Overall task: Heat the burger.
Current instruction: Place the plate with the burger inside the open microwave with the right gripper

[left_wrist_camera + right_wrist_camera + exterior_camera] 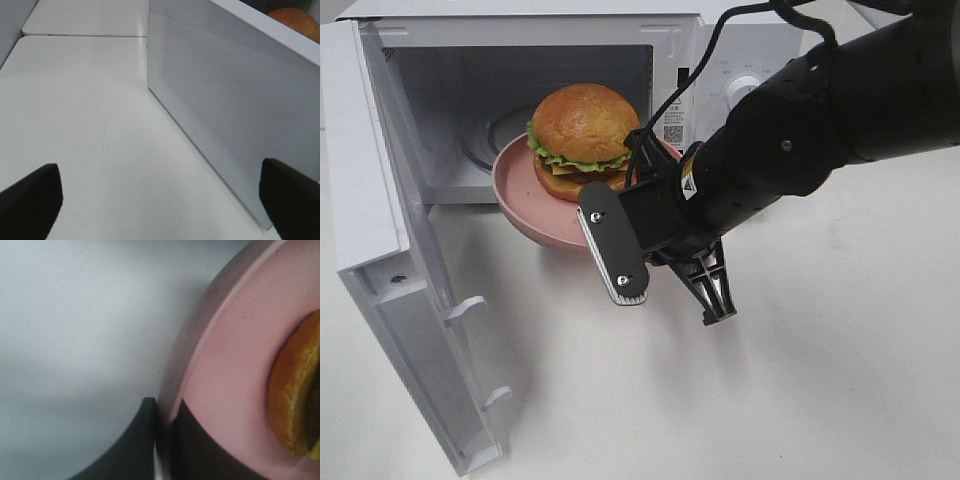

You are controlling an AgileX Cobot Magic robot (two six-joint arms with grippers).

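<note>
The burger (582, 135) sits on a pink plate (520, 195) at the mouth of the open microwave (450, 110), partly over its sill. My right gripper (660, 240) reaches in from the right and is shut on the plate's near right rim. The right wrist view shows its dark fingers (135, 440) pinching the plate's rim (235, 365), with the burger's bun (295, 400) at the edge. My left gripper (160, 200) is open and empty, high over the table outside the microwave door (225, 115). The bun top (295, 20) shows over the door.
The microwave door (380, 200) swings out to the left and stands open toward the front. The control panel with a knob (745, 90) is behind my right arm. White tabletop (800, 380) spreads in front and to the right.
</note>
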